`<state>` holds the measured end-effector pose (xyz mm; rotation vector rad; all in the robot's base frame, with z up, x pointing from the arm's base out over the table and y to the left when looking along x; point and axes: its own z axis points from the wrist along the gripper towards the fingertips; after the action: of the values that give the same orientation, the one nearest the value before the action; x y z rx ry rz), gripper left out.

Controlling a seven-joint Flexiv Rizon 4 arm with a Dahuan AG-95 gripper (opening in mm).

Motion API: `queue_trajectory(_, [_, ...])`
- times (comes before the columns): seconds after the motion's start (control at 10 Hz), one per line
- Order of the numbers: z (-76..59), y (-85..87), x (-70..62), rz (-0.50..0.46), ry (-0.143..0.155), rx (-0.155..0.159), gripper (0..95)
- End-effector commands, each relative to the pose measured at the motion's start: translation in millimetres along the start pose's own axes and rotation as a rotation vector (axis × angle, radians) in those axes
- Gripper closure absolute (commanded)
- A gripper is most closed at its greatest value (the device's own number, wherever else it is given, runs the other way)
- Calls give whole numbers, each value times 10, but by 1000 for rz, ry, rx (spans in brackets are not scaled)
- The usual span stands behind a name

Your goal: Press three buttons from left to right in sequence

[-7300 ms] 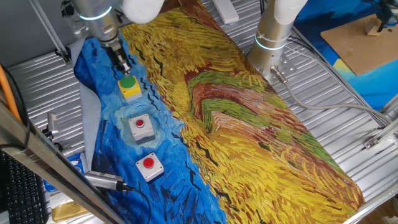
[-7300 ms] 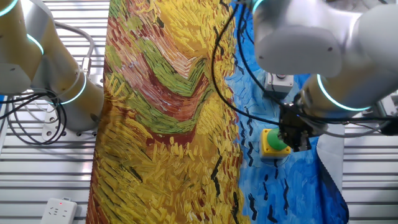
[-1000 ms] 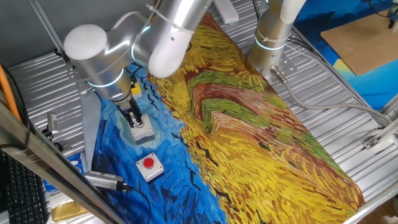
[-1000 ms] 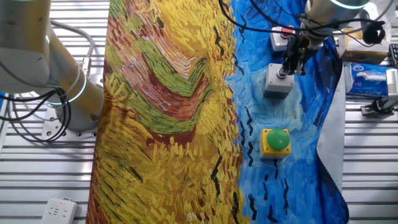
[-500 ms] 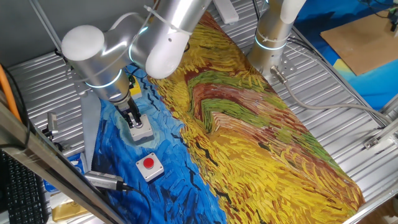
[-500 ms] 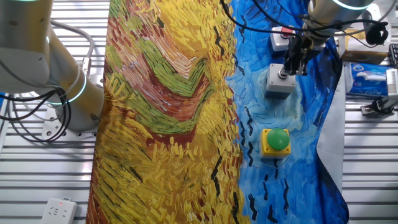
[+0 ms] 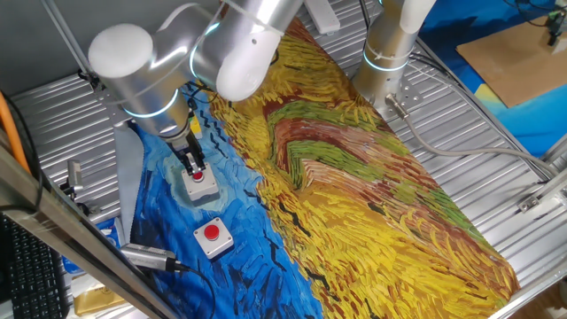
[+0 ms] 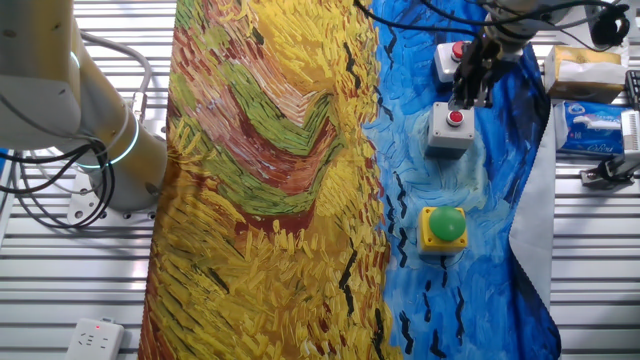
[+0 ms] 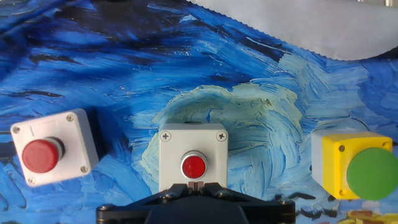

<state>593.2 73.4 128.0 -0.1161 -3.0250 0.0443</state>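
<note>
Three buttons sit in a row on the blue part of the painted cloth. In the hand view the grey box with a red cap (image 9: 53,152) is on the left, a second grey box with a red cap (image 9: 193,155) is in the middle, and the yellow box with a green cap (image 9: 351,168) is on the right. My gripper (image 9: 194,184) is shut, its fingertips touching each other, and it hangs just above the middle button (image 8: 452,127). That button's red cap shows below the gripper (image 7: 193,164). The arm hides the yellow button in one fixed view. It shows in the other fixed view (image 8: 443,227).
The third button (image 7: 213,236) lies near the cloth's near corner, and in the other fixed view (image 8: 450,60) the gripper (image 8: 468,92) partly hides it. A second robot base (image 7: 388,53) stands beyond the cloth. A metal cylinder (image 7: 151,258) and a blue packet (image 8: 592,125) lie on the slatted table.
The gripper has risen off the middle grey button and moved slightly away from it. The button's red cap, covered by the fingertips before, now shows.
</note>
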Motion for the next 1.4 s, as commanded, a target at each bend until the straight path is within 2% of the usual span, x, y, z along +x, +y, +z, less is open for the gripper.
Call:
queue_trajectory(0.1, [-27,6,-7,2,3,1,950])
queue_trajectory(0.5, [-27,6,-7,7,-4,14,950])
queue_trajectory(0.7, [-27,6,-7,-28,-2,12,950])
queue_trajectory(1.2, [-27,6,-7,-186,3,3,950])
queue_trajectory(1.4, [-27,6,-7,-236,-3,1,950])
